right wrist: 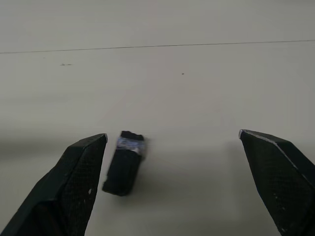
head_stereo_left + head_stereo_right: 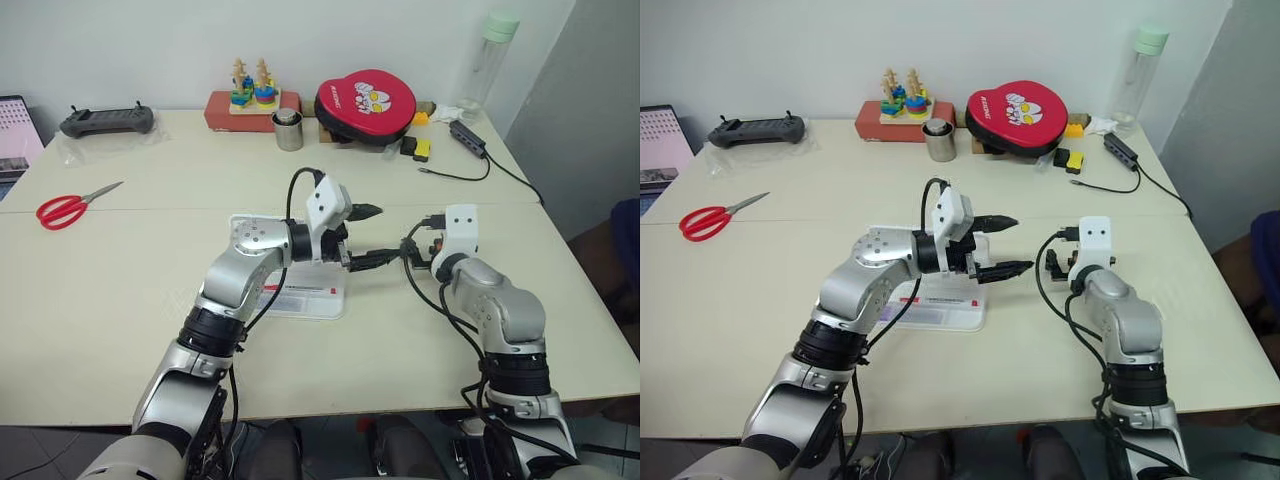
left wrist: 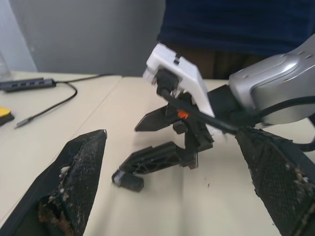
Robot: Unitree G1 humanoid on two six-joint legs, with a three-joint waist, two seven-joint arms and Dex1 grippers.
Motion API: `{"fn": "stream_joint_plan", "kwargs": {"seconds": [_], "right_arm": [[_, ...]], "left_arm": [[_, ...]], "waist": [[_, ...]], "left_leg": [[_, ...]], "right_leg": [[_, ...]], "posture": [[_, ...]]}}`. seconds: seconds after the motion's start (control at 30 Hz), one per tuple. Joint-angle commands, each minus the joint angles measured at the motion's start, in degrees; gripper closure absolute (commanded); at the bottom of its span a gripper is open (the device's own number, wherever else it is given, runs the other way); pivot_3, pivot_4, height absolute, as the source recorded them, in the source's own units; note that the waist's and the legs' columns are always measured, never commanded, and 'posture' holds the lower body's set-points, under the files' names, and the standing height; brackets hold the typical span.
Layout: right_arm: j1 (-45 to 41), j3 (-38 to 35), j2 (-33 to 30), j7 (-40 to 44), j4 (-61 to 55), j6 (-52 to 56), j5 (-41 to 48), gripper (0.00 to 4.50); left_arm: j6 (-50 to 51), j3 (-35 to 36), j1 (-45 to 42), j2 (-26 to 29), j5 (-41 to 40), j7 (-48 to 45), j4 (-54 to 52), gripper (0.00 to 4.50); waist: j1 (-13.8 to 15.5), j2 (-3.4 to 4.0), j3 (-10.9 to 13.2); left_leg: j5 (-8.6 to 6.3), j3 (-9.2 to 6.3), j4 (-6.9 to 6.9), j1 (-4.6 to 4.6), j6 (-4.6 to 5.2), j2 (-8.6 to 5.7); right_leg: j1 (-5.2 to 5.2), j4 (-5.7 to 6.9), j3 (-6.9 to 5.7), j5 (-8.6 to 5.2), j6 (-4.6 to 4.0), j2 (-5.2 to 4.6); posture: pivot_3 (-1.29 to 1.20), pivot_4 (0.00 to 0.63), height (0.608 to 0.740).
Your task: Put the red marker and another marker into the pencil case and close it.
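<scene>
Both end effectors, left [image 2: 1012, 245] and right [image 3: 140, 147], gape wide and empty; case [image 2: 300, 297] on counter [image 2: 120, 300], markers' whereabouts can't tell, closing unconfirmed.

Mid-table passage is blocked by the left gripper [image 2: 1002, 244], jaws spread wide and level, crossing toward the right gripper [image 3: 147, 147]; the pencil case [image 2: 950, 310] is largely covered by that forearm. A small dark block [image 1: 124, 162] lies on bare tabletop between the spread right fingers. Open table [image 2: 120, 290] is left beside the scissors [image 2: 70, 207].
</scene>
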Motion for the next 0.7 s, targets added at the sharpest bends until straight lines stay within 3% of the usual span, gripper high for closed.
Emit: {"fn": "stream_joint_plan", "kwargs": {"seconds": [0.03, 0.17, 0.3, 0.5, 0.7], "right_arm": [[-0.1, 0.9, 0.7, 0.0, 0.3, -1.8, -0.9, 0.00], [-0.3, 2.8, 0.4, 0.0, 4.9, -3.4, -3.4, 0.00], [-0.7, 3.4, -0.5, -0.6, 8.6, -5.4, -5.8, 0.61], [-0.8, 4.0, -0.8, -0.2, 9.0, -6.8, -7.1, 1.91], [-0.6, 2.7, -0.5, -0.2, 7.4, -6.9, -6.9, 3.50]], "left_arm": [[-1.9, 1.3, -2.4, 0.4, 2.6, 2.6, 0.2, 0.00], [-1.5, 1.9, -3.1, 0.5, 2.6, 3.1, 0.3, 0.00], [-1.8, 1.7, -2.7, 0.5, 3.3, 3.1, 0.1, 0.00], [-1.0, 1.8, -2.0, 0.7, 2.9, 3.0, -1.5, 0.00], [-1.2, 1.8, -2.0, 0.9, 3.3, 3.2, -1.5, 0.00]], "waist": [[0.1, 0.00, 0.0], [0.2, 0.00, 0.0], [0.2, 0.00, 0.0], [0.3, 0.00, 0.0], [0.4, 0.00, 0.0]], "left_leg": [[0.00, 0.01, 0.01, -0.01, 0.00, -0.01], [0.00, 0.03, 0.01, -0.02, 0.00, -0.01], [0.00, 0.03, 0.01, -0.03, 0.00, -0.01], [0.00, 0.02, 0.05, -0.01, 0.00, -0.01], [0.00, 0.02, 0.06, -0.02, 0.00, -0.01]], "right_leg": [[0.00, -0.03, 0.01, 0.01, 0.02, 0.00], [0.00, -0.06, 0.01, 0.02, 0.03, -0.01], [0.00, -0.08, 0.01, 0.02, 0.03, -0.01], [0.04, -0.06, 0.01, 0.02, 0.11, -0.01], [0.05, -0.07, 0.00, 0.02, 0.10, -0.02]], "posture": [[0.00, 0.150, 0.740], [0.00, 0.150, 0.740], [0.00, 0.150, 0.740], [0.00, 0.150, 0.740], [0.00, 0.150, 0.740]]}}
